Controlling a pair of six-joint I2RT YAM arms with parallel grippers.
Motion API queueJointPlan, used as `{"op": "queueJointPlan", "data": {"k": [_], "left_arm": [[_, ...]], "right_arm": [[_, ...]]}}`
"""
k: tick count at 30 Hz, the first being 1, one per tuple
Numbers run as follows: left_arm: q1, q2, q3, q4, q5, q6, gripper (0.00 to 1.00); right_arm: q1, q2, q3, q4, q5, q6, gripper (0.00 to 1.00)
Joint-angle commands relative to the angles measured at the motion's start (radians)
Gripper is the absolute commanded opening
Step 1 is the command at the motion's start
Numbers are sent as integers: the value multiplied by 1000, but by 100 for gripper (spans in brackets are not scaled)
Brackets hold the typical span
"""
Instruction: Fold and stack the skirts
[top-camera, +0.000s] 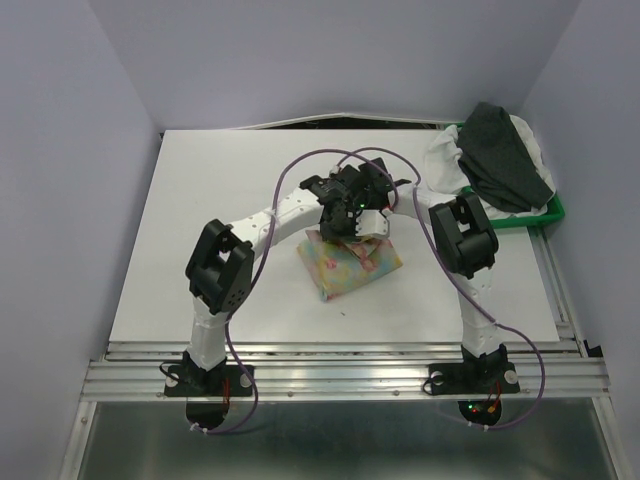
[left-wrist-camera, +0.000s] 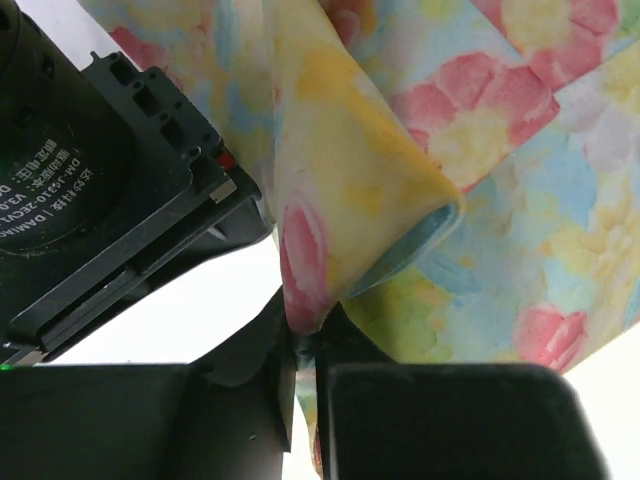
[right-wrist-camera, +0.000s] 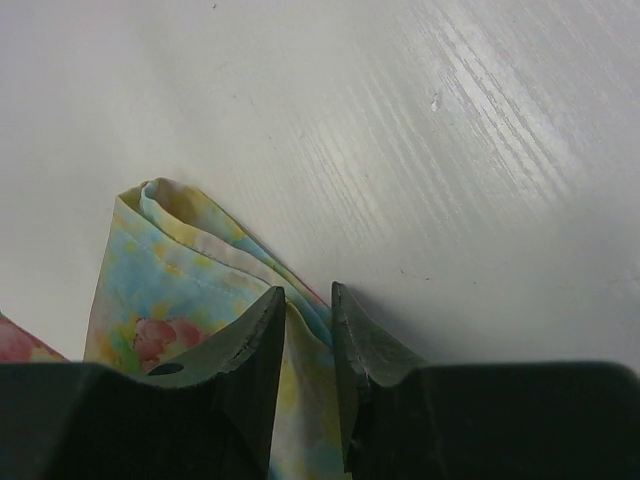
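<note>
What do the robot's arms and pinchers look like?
The left arm and right arm are white tubes with chunky black joints. Thin purple cables loop from their bases. The left gripper and right gripper each have two flat black fingers. A tiny green light glows by the wrists.

The charcoal skirt (top-camera: 505, 155) covers most of the white skirt (top-camera: 445, 160); the 2 wrist views crop the floral skirt (left-wrist-camera: 520, 180).

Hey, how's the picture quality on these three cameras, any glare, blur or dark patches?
Top view: soft, even light, sharp throughout, only faint shadows. Left wrist: the floral skirt is very close and slightly soft, and the fingers are nearly black. Right wrist: streaky sheen on the table at upper right, and the fingers are dark and underexposed there too.
</note>
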Motion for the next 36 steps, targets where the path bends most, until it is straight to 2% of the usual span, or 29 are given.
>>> {"op": "queueJointPlan", "data": {"k": [1, 8, 13, 20, 26, 31, 36], "left_arm": [[19, -34, -39, 146, -65, -24, 24], [19, -145, -53, 238, -101, -65, 47], [36, -263, -65, 247, -93, -171, 56], [130, -275, -101, 125, 129, -378, 57], [219, -251, -206, 206, 275, -530, 57], [225, -275, -267, 278, 332, -596, 57], [228, -346, -344, 322, 372, -613, 57]], "right_arm": [[8, 12, 11, -71, 49, -5, 31], [8, 35, 32, -74, 63, 1, 31], [-1, 50, 44, -74, 71, 6, 30], [-10, 60, 55, -74, 74, 15, 30], [-30, 43, 107, -74, 62, 76, 35], [-52, -8, 168, -79, 63, 124, 44], [-119, -46, 267, -89, 74, 176, 48]]}}
